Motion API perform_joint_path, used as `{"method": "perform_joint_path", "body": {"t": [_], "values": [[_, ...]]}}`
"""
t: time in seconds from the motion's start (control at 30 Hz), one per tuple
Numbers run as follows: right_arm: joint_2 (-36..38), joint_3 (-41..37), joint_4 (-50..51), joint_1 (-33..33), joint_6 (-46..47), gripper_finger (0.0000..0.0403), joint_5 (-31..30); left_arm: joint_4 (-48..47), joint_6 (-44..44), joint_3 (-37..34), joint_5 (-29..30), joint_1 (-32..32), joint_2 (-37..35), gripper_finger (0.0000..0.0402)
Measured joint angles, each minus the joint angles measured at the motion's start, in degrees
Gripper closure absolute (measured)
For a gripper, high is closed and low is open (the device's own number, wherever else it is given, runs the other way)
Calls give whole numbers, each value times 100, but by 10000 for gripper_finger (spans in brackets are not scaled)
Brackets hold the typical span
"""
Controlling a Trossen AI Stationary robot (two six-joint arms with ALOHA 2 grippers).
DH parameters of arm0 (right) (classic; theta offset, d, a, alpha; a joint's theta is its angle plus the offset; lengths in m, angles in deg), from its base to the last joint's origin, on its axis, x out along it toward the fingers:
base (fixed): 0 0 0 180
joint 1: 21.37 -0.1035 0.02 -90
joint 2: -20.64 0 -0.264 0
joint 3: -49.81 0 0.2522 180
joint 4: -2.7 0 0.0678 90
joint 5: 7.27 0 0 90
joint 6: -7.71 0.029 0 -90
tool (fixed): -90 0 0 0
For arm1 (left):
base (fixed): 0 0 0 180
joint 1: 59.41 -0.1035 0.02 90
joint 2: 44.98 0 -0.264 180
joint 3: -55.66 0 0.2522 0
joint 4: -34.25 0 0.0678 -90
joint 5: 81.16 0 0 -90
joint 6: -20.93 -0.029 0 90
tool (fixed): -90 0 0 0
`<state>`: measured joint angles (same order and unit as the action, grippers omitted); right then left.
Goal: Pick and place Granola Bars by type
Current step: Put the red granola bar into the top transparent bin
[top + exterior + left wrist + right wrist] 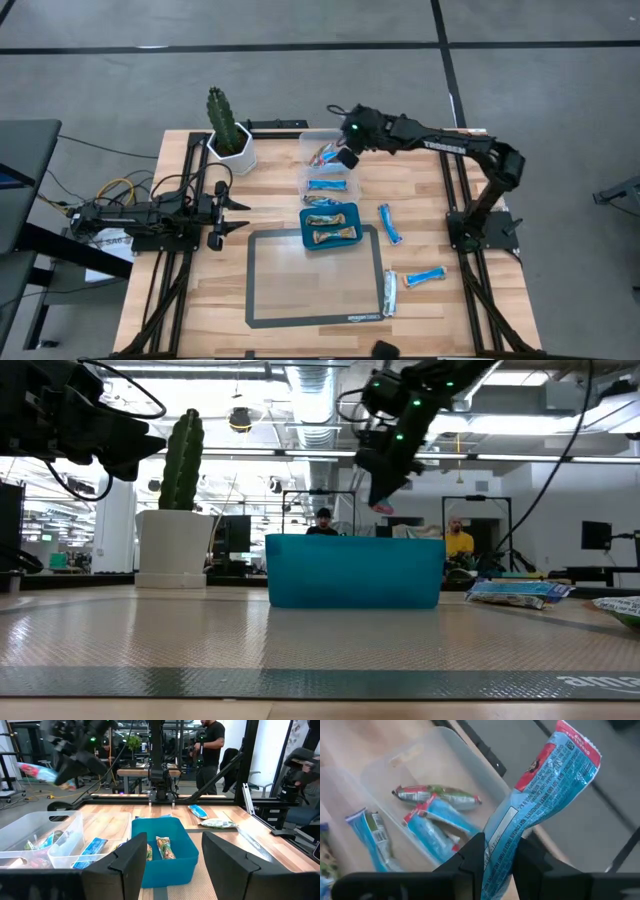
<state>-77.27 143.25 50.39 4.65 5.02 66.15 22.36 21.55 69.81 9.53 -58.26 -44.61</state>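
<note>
My right gripper (347, 155) hangs above the far clear bin (322, 146), shut on a blue-and-white granola bar (540, 795). That bin holds a green-red-silver bar (437, 795) and blue bars (437, 822). The near clear bin (328, 184) holds a blue bar. Two tan bars (331, 228) lie in the teal tray (306, 238). On the table's right lie two blue bars (390, 223) (425, 277) and a multicoloured one (389, 293). My left gripper (172, 865) waits open at the table's left side, pointing at the teal tray (165, 870). My right gripper pinches the blue-and-white bar between its two fingers (472, 855), across the wrapper's lower half (500, 851). The bar's red-edged end (572, 742) sticks out free beyond the fingertips. The bar is lifted clear, above the far clear bin.
A potted cactus (228, 130) stands at the far left of the table, beside the clear bins. A dark-edged mat (315, 275) covers the near middle. People stand in the room beyond the table (210, 745).
</note>
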Motion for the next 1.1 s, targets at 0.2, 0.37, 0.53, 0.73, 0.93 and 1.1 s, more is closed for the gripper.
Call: {"method": "perform_joint_path", "body": {"t": [0.2, 0.37, 0.53, 0.73, 0.93, 1.1], "values": [[-863, 1066, 625, -56, -1360, 327, 165, 0, 0, 0, 0, 0, 2, 219], [-1469, 1810, 1098, -65, -2157, 327, 240, 0, -1, 1, 0, 0, 0, 219], [-1798, 2112, 1478, -81, -2439, 327, 294, 0, 0, 2, 1, 0, 2, 219], [-1864, 2129, 1439, -91, -2437, 327, 301, 0, 0, 1, -1, 0, 1, 219], [-1864, 2129, 1445, -87, -2434, 327, 301, 0, 0, -1, 0, 0, 1, 219], [-1864, 2129, 1448, -88, -2283, 327, 307, 0, 0, 1, -2, 0, 1, 219]]}}
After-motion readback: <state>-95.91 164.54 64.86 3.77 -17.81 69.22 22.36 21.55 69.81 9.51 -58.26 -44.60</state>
